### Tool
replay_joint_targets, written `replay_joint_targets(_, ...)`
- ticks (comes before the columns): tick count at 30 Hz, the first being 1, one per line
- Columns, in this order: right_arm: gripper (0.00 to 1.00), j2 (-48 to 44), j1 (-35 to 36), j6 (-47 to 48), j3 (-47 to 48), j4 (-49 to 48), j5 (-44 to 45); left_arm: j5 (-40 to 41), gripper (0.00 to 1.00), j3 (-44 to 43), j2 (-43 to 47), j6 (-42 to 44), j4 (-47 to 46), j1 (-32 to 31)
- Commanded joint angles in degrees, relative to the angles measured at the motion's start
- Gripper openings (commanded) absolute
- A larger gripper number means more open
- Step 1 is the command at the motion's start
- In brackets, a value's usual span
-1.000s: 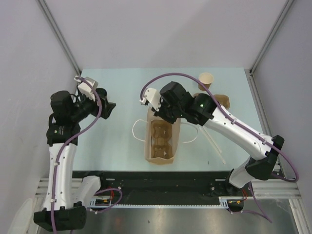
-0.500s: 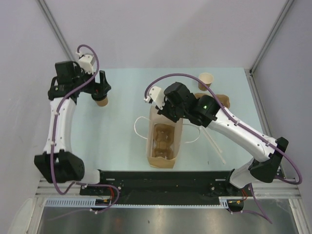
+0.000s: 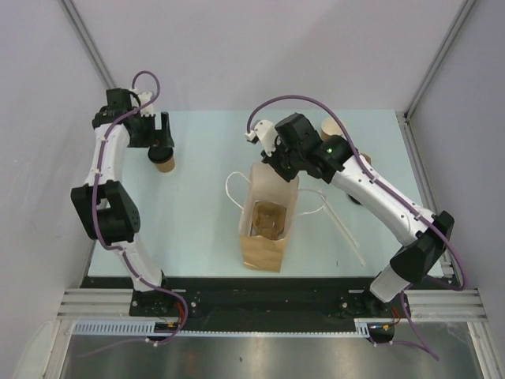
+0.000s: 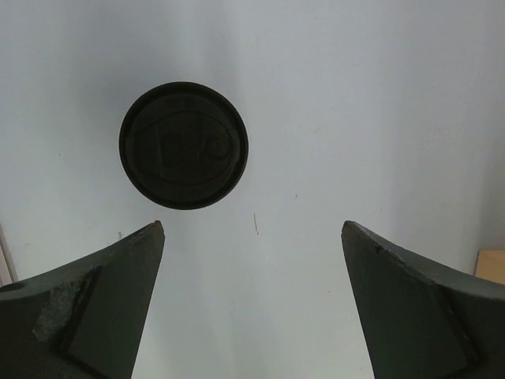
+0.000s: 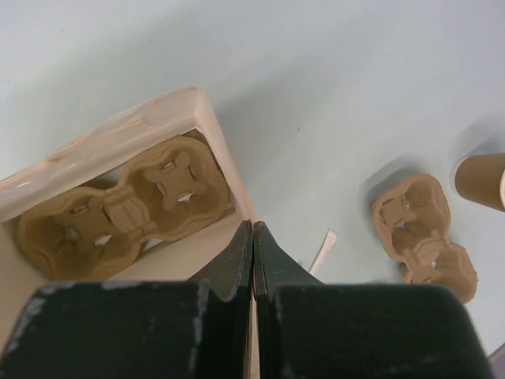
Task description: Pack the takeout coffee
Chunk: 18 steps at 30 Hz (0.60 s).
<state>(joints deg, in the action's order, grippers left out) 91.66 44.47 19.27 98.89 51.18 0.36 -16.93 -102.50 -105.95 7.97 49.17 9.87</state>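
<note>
Inspection, as I read it from the remote station.

1. Table (image 3: 189,233): pale green surface, carrying every item below.
2. Right arm (image 3: 379,197): reaches in over the middle of the table to the far rim of the paper bag (image 3: 264,245). In the wrist view the right pincer (image 5: 252,229) has its fingers pressed flat together, with the bag's thin rim caught between them.
3. Left arm (image 3: 102,158): stretched to the far left corner. The left pincer (image 4: 251,227) stands wide and holds nothing. It hangs above the lidded cup and does not touch it.
4. Paper bag: brown with white handles, standing upright at the table's centre with its mouth open.
5. Cup carrier (image 5: 118,209): moulded brown pulp, lying in the bottom of the bag. A second carrier (image 5: 422,233) lies on the table to the right of the bag, well apart from it.
6. Takeout coffee, first item: kraft lidded cup (image 3: 163,162), upright at the far left of the table and well apart from the bag. Its black lid (image 4: 184,146) sits just ahead of the open fingers in the wrist view.
7. Takeout coffee, second item: kraft open cup (image 3: 332,129), at the far right of the table, partly hidden behind the right arm and near the second carrier.
8. Stirrer (image 3: 347,233): thin and white, lying flat on the table to the right of the bag.
</note>
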Motion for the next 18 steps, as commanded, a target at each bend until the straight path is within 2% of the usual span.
replay_joint_targets(1,0.00,1.0,-0.3,-1.2,3.8,-0.7,-2.7,-1.1,1.00,-4.4,-0.6,-0.8,0.6,1.6)
replay_joint_targets(10,0.00,2.5,-1.0,-1.6,4.8,-0.5,-4.1,2.6,1.00,-10.4,-8.1,2.7,6.0,1.8)
replay_joint_targets(18,0.00,3.9,-1.4,-2.0,6.7,0.2,-5.0,2.3,1.00,-11.6,-11.6,3.7,5.4,2.0)
